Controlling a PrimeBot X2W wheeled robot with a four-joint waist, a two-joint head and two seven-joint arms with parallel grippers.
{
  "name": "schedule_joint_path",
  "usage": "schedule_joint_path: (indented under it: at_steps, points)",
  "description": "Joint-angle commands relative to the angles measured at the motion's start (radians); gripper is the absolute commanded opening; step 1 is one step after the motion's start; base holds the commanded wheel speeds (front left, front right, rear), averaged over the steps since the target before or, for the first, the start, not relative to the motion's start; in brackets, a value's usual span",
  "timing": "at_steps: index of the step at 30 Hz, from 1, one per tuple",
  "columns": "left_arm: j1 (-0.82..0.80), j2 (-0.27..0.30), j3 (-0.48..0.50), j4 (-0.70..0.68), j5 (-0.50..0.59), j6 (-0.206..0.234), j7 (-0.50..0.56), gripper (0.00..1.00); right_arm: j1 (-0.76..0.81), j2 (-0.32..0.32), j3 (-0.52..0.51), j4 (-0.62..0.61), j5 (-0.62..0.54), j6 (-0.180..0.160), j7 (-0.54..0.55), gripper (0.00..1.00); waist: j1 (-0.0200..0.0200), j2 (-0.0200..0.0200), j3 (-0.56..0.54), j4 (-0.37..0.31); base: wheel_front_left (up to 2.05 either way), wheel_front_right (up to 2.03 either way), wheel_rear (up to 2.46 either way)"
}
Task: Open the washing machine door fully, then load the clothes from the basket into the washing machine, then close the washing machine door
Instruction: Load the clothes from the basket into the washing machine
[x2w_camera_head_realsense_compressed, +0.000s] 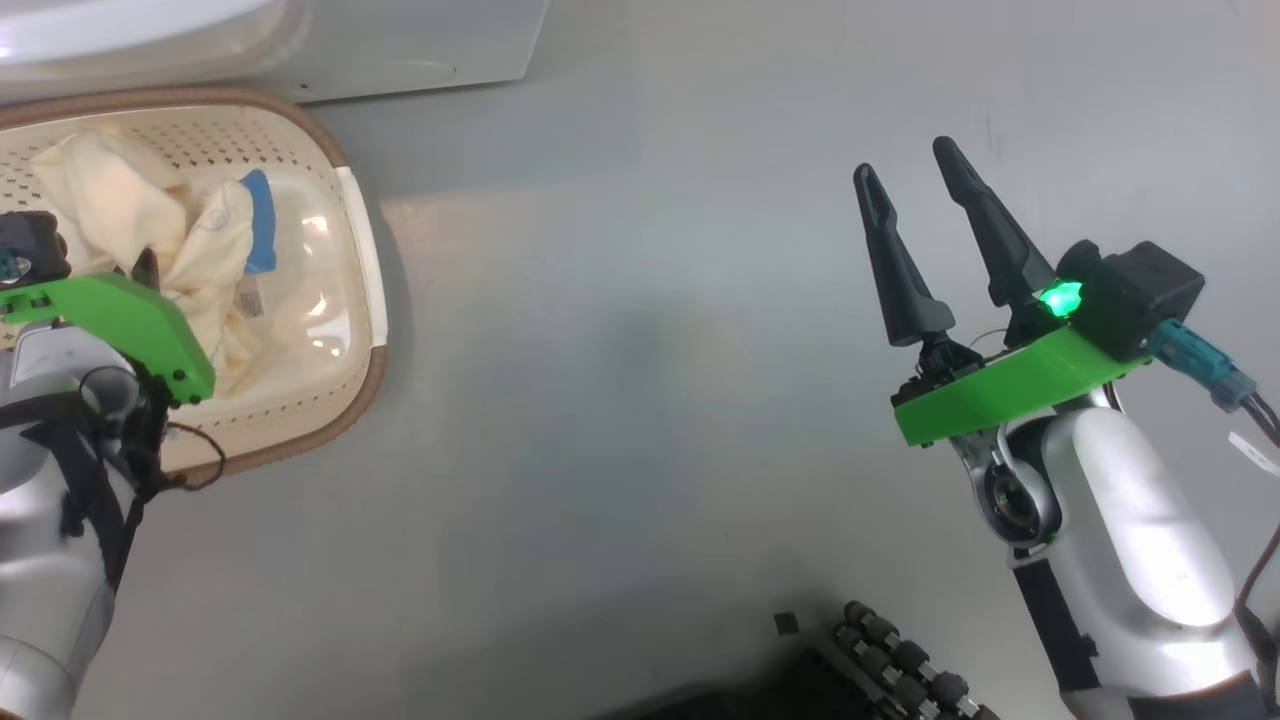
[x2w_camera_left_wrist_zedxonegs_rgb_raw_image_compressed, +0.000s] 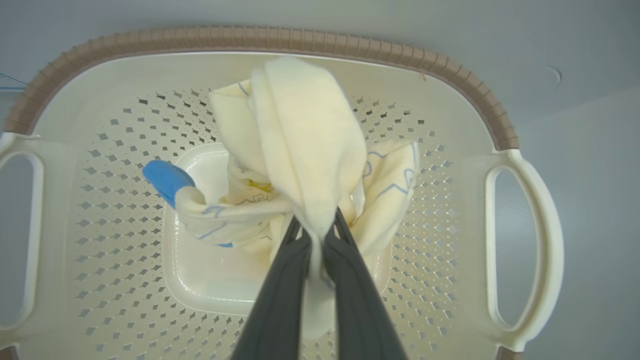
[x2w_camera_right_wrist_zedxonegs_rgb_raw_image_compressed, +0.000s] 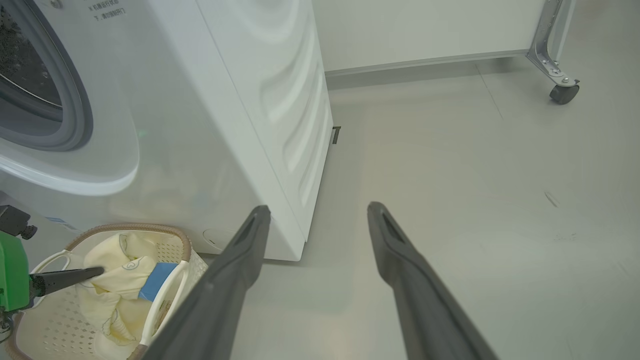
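Observation:
The cream basket (x2w_camera_head_realsense_compressed: 362, 262) with a brown rim sits on the floor just in front of the white washing machine (x2w_camera_head_realsense_compressed: 400, 40). The pale cream clothes (x2w_camera_head_realsense_compressed: 120, 200) with a blue patch lie in it. My left gripper (x2w_camera_left_wrist_zedxonegs_rgb_raw_image_compressed: 317, 220) is down in the basket (x2w_camera_left_wrist_zedxonegs_rgb_raw_image_compressed: 250, 40), shut on a bunched fold of the clothes (x2w_camera_left_wrist_zedxonegs_rgb_raw_image_compressed: 305, 140), which rises past its fingertips. My right gripper (x2w_camera_head_realsense_compressed: 905, 160) hovers open over bare floor, far to the right. In the right wrist view the washing machine (x2w_camera_right_wrist_zedxonegs_rgb_raw_image_compressed: 240, 100) shows its grey seal (x2w_camera_right_wrist_zedxonegs_rgb_raw_image_compressed: 80, 110) and drum uncovered. The washing machine door is out of view.
Grey floor stretches right of the machine. A metal frame on a caster (x2w_camera_right_wrist_zedxonegs_rgb_raw_image_compressed: 562, 92) stands at the far right near the wall. Dark rollers of my own base (x2w_camera_head_realsense_compressed: 890, 650) lie at the bottom of the head view.

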Motion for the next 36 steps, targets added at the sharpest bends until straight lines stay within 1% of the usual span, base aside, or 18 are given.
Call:
schedule_joint_path:
  at_steps: [1, 9, 12, 15, 17, 23, 26, 27, 31, 36]
  points:
    - [0.019, 0.049, 0.012, -0.015, -0.007, 0.000, -0.032, 0.00, 0.037, -0.003, 0.006, -0.020, -0.007, -0.003, -0.006, 1.00, 0.0000, 0.0000, -0.020, 0.009, 0.00, 0.00, 0.00]
    - [0.051, 0.064, -0.021, -0.057, -0.003, 0.000, -0.164, 0.00, 0.055, -0.003, -0.005, -0.007, -0.012, -0.003, -0.006, 1.00, 0.0000, 0.0000, -0.085, 0.034, 0.00, 0.00, 0.00]
    - [0.058, 0.075, -0.018, -0.076, 0.006, 0.000, -0.188, 0.00, 0.061, -0.003, -0.007, -0.003, -0.014, -0.003, -0.006, 1.00, 0.0000, 0.0000, -0.109, 0.044, 0.00, 0.00, 0.00]
    - [0.070, 0.075, 0.005, -0.124, -0.002, 0.000, -0.196, 0.00, 0.070, -0.003, -0.012, 0.003, -0.019, -0.003, -0.006, 1.00, 0.0000, 0.0000, -0.132, 0.058, 0.00, 0.00, 0.00]
    - [0.075, 0.089, 0.033, -0.173, 0.020, 0.002, -0.197, 0.00, 0.074, -0.003, -0.016, 0.010, -0.040, -0.003, -0.006, 1.00, 0.0000, 0.0000, -0.142, 0.067, 0.00, 0.00, 0.00]
    - [0.154, 0.111, 0.145, -0.349, 0.123, 0.047, -0.197, 0.00, 0.079, -0.003, -0.020, 0.017, -0.042, -0.003, -0.006, 1.00, 0.0000, 0.0000, -0.170, 0.085, 0.00, 0.00, 0.00]
    - [0.205, 0.110, 0.203, -0.432, 0.167, 0.060, -0.197, 0.00, 0.083, -0.003, -0.023, 0.022, -0.044, -0.003, -0.006, 1.00, 0.0000, 0.0000, -0.184, 0.092, 0.00, 0.00, 0.00]
    - [0.205, 0.110, 0.203, -0.432, 0.167, 0.060, -0.197, 0.00, 0.083, -0.003, -0.023, 0.022, -0.044, -0.003, -0.006, 1.00, 0.0000, 0.0000, -0.184, 0.092, 0.00, 0.00, 0.00]
    - [0.267, 0.105, 0.268, -0.532, 0.229, 0.075, -0.197, 0.00, 0.087, -0.003, -0.029, 0.025, -0.047, -0.003, -0.006, 1.00, 0.0000, 0.0000, -0.198, 0.102, 0.00, 0.00, 0.00]
    - [0.332, 0.086, 0.331, -0.631, 0.288, 0.082, -0.197, 0.00, 0.094, -0.003, -0.030, 0.033, -0.052, -0.003, -0.006, 1.00, 0.0000, 0.0000, -0.227, 0.115, 0.00, 0.00, 0.00]
